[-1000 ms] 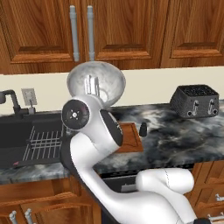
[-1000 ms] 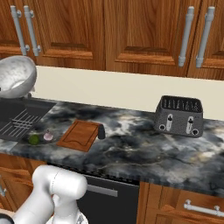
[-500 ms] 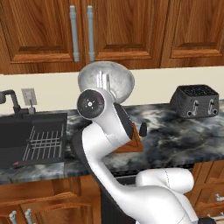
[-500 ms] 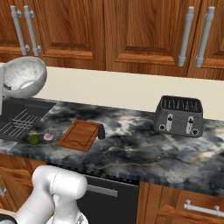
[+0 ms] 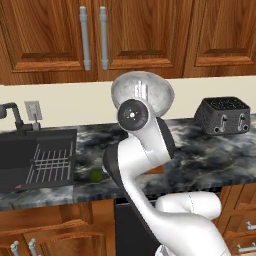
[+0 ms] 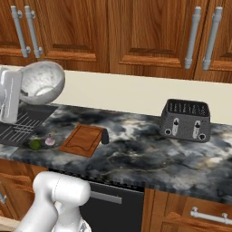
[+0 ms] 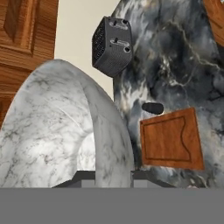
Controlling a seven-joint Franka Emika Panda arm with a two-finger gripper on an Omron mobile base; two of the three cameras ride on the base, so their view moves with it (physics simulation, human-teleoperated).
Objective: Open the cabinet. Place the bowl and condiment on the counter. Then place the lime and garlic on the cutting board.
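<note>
- One wide, deep, pale grey-silver bowl is what I have in the hand: the fingers are pinched nearly closed over its rim wall, so the bowl hangs tilted on its side, well above the black and grey marbled stone surface.
- I judge the rim pinch was the only workable grip, since the bowl is far wider than the hand.
- Below and ahead of the hand lies the square brown wooden cutting board, with the small black condiment bottle standing just past its far edge, already down on the surface.
- Beyond the bottle stands the dark grey toaster, against the cream wall.
- Beside the board's other edge, towards the dark sink rack, sit the small round green lime and the whitish-pink garlic bulb, neither yet on the board.
- Open room, as I read it, is the bare stretch between board and toaster; I would set the bowl there, clear of the bottle and the front edge.
- Both reddish-brown cabinet doors overhead look shut.
</note>
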